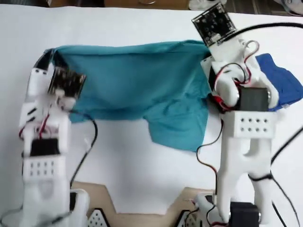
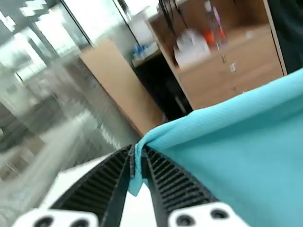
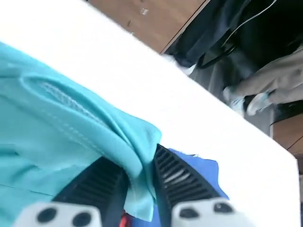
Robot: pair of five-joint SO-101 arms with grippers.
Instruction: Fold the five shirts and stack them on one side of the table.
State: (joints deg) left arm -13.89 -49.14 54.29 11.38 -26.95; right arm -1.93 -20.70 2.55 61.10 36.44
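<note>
The table (image 1: pixel 142 165) had the teal shirt (image 1: pixel 137 80) strung between the two pincers. The left gripper (image 2: pixel 137 158) was clenched on one corner of it, the right gripper (image 3: pixel 142 161) pinched the opposite corner, and a smaller blue shirt (image 1: pixel 284 82) sat just beside the right one

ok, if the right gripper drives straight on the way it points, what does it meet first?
The teal shirt pinched in the right gripper itself. Past that fold, probably bare white table, with the blue shirt just beside the line. Depth unclear.
</note>
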